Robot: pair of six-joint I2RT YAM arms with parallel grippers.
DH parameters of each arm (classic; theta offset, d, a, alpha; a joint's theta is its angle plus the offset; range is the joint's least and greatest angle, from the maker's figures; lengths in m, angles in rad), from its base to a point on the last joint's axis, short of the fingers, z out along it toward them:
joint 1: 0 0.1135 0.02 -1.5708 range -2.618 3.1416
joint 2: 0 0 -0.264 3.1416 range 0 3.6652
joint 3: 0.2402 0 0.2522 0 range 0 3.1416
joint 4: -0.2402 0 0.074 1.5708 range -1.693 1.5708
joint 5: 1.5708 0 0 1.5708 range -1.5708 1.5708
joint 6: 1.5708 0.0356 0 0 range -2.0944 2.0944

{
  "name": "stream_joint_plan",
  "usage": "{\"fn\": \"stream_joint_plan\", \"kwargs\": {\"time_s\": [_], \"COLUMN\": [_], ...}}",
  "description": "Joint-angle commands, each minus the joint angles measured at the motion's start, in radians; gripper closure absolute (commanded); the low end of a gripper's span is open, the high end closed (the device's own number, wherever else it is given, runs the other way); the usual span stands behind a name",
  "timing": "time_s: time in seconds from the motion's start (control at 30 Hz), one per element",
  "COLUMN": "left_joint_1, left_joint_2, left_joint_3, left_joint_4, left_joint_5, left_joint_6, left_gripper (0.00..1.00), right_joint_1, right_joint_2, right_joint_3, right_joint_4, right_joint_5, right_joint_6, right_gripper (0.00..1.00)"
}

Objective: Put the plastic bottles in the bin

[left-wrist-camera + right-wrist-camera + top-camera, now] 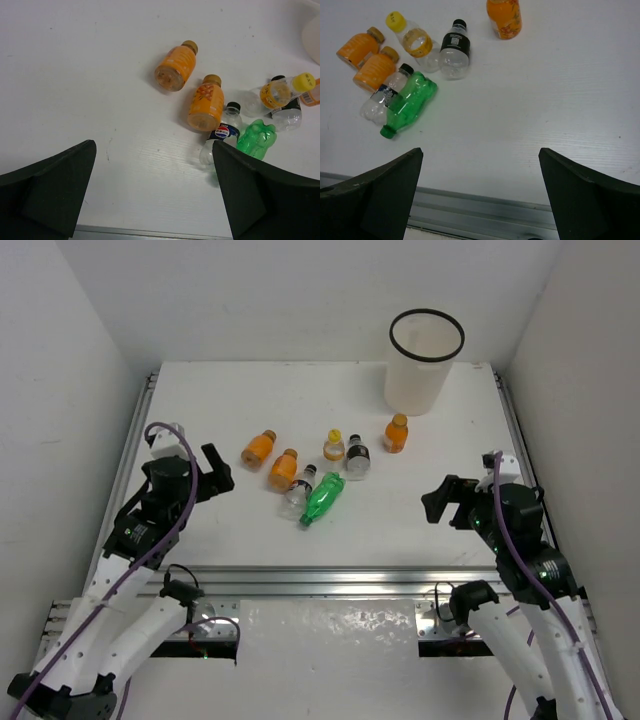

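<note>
Plastic bottles (323, 498): all 7 sit near centre of tabletop (230, 400), none visibly inside bin (424, 365) at far right corner. Left gripper (218, 472) and right gripper (441, 502) both wide, empty. Task judged unstarted.

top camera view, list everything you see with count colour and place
orange bottles: 3, orange, two lying cluster's left, one apart to the right
green bottle: 1, green, cluster's near edge
Pepsi bottle: 1, clear, against the green bottle
yellow-capped bottle: 1, clear, cluster's far side
black-labelled bottle: 1, clear, beside the yellow-capped one
bin: 1, white, black rim, far right
table: 1, white
left gripper: 1, black, open, near left
right gripper: 1, black, open, near right
</note>
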Motion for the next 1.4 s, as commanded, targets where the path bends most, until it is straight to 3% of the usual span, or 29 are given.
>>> {"fn": "stream_joint_plan", "kwargs": {"time_s": [0.0,0.17,0.27,0.53,0.63,0.87,1.1,1.23,1.27,1.33,1.37], "left_joint_1": [0.010,0.010,0.015,0.132,0.170,0.193,0.193,0.193,0.193,0.191,0.191], "left_joint_2": [0.019,0.214,0.433,1.072,1.211,1.403,1.435,1.497,1.500,1.501,1.491], "left_joint_3": [0.038,0.121,0.240,0.734,0.837,0.960,0.877,0.877,0.871,0.865,0.861], "left_joint_4": [0.026,0.018,0.003,-0.221,-0.239,-0.215,-0.184,-0.204,-0.203,-0.207,-0.207], "left_joint_5": [0.007,0.016,0.050,0.237,0.305,0.450,0.466,0.437,0.434,0.418,0.412], "left_joint_6": [0.015,0.044,0.089,0.207,0.241,0.244,0.238,0.218,0.212,0.206,0.206], "left_gripper": [0.00,0.00,0.00,0.00,0.00,0.03,0.11,0.32,0.43,0.46,0.53], "right_joint_1": [-0.003,-0.003,-0.002,-0.003,-0.003,-0.003,-0.003,-0.003,-0.003,-0.003,-0.003], "right_joint_2": [0.010,0.031,0.050,0.139,0.154,0.150,0.170,0.182,0.182,0.188,0.191], "right_joint_3": [-0.012,-0.009,-0.009,-0.012,-0.018,-0.052,-0.058,-0.072,-0.075,-0.080,-0.078], "right_joint_4": [0.021,0.039,0.063,0.100,0.110,0.146,0.168,0.186,0.189,0.197,0.198], "right_joint_5": [-0.003,-0.052,-0.158,-0.342,-0.388,-0.454,-0.462,-0.485,-0.487,-0.484,-0.483], "right_joint_6": [-0.002,-0.019,-0.022,-0.034,-0.043,-0.026,-0.007,0.006,0.007,0.009,0.010], "right_gripper": [0.01,0.01,0.01,0.01,0.01,0.01,0.01,0.01,0.01,0.01,0.01]}}
